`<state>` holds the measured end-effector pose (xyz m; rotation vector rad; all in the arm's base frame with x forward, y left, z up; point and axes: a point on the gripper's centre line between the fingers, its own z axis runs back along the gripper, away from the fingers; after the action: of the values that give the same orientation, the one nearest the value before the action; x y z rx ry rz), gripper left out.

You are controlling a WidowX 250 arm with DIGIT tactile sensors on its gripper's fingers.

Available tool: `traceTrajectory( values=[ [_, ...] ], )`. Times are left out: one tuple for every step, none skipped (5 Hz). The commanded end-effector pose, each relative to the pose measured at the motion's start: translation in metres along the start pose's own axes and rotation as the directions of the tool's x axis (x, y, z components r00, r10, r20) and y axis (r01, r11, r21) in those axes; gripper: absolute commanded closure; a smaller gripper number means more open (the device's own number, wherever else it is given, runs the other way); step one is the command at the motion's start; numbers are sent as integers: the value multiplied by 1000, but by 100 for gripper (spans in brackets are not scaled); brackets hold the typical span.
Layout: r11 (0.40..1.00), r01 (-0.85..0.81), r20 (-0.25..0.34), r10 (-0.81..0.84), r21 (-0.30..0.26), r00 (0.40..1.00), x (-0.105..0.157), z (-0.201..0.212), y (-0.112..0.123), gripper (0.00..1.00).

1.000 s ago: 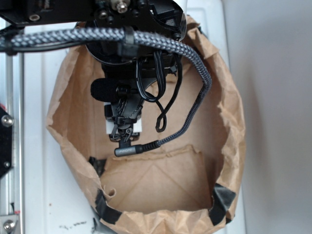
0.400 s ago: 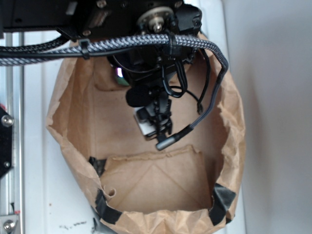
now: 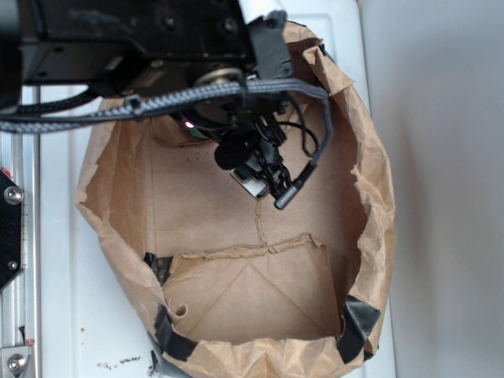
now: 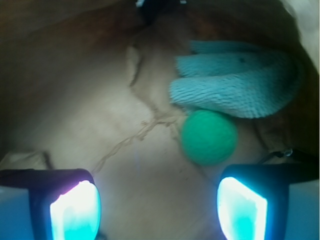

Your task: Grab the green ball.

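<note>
Fingers of the gripper stand spread wide at the bottom of the wrist view, nothing between them, glowing pale so their edges blur. Just beyond the right one lies the green ball on the floor of the paper bag, touching the teal ribbed cloth behind it. A good grab probably means shifting right to centre the ball and closing without catching the cloth. From the exterior view the arm hides both ball and cloth, and the bag's far wall is dim.
</note>
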<state>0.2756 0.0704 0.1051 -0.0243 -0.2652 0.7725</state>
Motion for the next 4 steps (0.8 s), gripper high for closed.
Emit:
traceTrajectory(
  values=[
    [999, -32, 62, 31, 19, 998, 20, 2, 9, 0],
    [998, -37, 71, 33, 49, 997, 25, -1, 19, 0],
    [997, -46, 77, 41, 62, 996, 26, -1, 24, 0],
    [993, -45, 76, 37, 109, 996, 27, -10, 28, 0]
  ],
)
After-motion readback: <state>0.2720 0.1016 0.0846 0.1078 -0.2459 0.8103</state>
